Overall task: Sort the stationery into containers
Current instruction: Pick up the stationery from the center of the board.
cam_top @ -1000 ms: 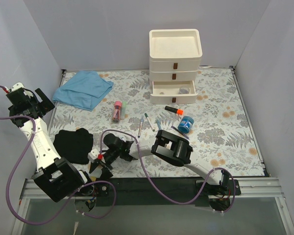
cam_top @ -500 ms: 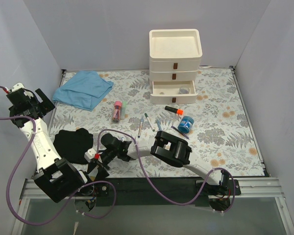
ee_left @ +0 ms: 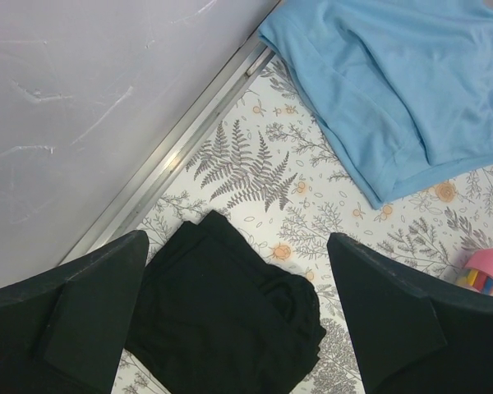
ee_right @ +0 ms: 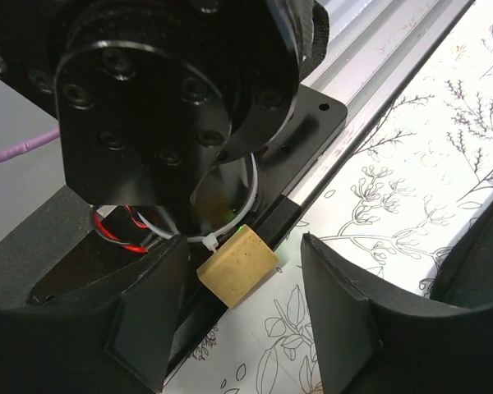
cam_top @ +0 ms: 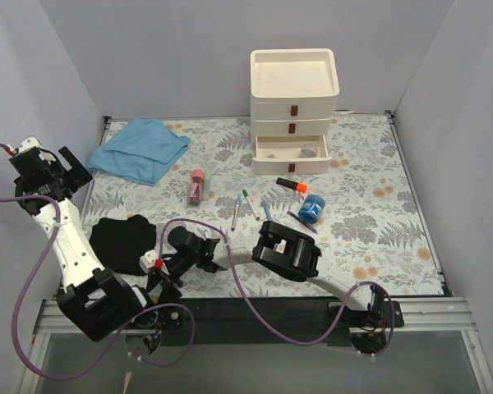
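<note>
- Standing at the far edge of the fern-printed table, the cream-white plastic unit of three stacked drawers has its bottom drawer pulled out. We judge that this is so items can be dropped in from above.
- On the left lie a light-blue cloth and a crumpled black cloth, neither part of the sort.
- High by the left wall hangs the left gripper, its pincer spread wide and empty. We read it as parked out of the way.
- Loose in front of the drawers wait the blue tape roll, the black marker with orange-red cap, the pink tube and the thin white pens, all well apart from either gripper.
- At the near edge, beside the left arm's base, the right gripper is partly open with the small tan block between its fingers, not clamped.
- That block lies against the black rail, so we judge that closing on it calls for care near the base.
</note>
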Robot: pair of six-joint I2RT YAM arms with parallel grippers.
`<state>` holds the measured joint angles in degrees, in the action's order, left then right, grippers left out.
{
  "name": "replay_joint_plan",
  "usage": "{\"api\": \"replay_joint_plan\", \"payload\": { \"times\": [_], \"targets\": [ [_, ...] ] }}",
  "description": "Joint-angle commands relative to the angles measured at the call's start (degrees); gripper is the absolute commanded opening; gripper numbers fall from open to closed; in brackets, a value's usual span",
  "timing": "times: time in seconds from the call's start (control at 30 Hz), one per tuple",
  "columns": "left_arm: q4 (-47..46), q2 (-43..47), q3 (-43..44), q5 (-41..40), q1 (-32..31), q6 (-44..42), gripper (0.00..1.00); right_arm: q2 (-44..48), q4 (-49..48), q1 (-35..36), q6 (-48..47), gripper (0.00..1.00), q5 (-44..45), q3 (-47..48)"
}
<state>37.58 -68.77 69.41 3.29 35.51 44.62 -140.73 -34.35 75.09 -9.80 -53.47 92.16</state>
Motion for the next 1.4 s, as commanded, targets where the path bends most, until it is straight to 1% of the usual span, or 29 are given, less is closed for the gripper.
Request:
{"api": "replay_joint_plan", "payload": {
  "times": [0.0,0.07,0.17,0.23,0.3,0.37,0.47,0.53,0.57,0.73,0.87,1.1,1.23,1.27,1.33,1.37],
  "targets": [
    [0.21,1.45,3.36,1.28,0.35,0.38,0.92,2.21,0.77,0.32,0.22,0.64,1.18,-0.14],
    [-0.05,1.36,3.45,1.46,0.26,0.55,0.92,2.04,0.69,0.23,0.31,0.64,1.18,-0.14],
    [-0.05,1.01,3.54,1.54,0.26,0.64,0.92,1.33,0.95,0.23,0.4,0.57,1.09,1.09],
    [0.21,0.75,3.89,1.46,0.26,0.99,0.92,1.51,2.35,0.15,0.4,0.56,1.7,1.71],
    [0.3,0.83,4.42,1.54,0.26,1.08,0.92,1.42,4.19,0.14,-0.04,0.52,2.67,1.71],
    [0.21,0.92,4.51,1.72,0.26,1.08,0.92,1.42,6.74,0.14,-2.57,0.52,3.55,1.36],
    [0.21,0.83,4.33,1.72,0.26,1.08,0.92,2.03,7.1,-0.12,-5.13,0.51,3.9,0.04],
    [0.04,1.01,4.07,1.72,0.26,1.43,0.92,1.95,7.19,-0.38,-5.49,0.46,4.25,0.04],
    [0.21,1.18,4.07,1.81,0.26,1.52,0.92,2.12,7.36,-0.38,-6.01,0.4,4.6,0.04],
    [0.91,1.54,5.56,2.07,0.26,1.7,0.92,4.14,7.54,-1.44,-6.19,0.31,6.27,-0.4],
    [0.47,1.89,6.35,2.25,0.26,1.78,0.92,6.86,7.45,-3.1,-6.02,0.28,7.41,-2.33],
    [-1.63,2.33,6.8,4.79,0.26,3.45,0.92,14.41,9.03,-8.37,-5.84,0.29,9.7,-6.81],
    [-4.35,1.98,7.67,9.27,0.35,4.07,0.92,19.95,16.32,-11.63,-11.19,0.28,11.46,-10.14],
    [-4.71,1.8,7.93,9.71,0.27,4.24,0.91,21.1,19.55,-12.42,-13.81,0.28,11.64,-10.68],
    [-6.28,1.63,7.68,11.99,0.26,4.51,0.92,24.17,22.38,-15.14,-15.85,0.28,12.51,-11.82],
    [-6.99,1.62,7.33,15.57,0.26,4.51,0.9,25.05,25.53,-16.19,-16.56,0.28,12.78,-11.65]
  ]
}}
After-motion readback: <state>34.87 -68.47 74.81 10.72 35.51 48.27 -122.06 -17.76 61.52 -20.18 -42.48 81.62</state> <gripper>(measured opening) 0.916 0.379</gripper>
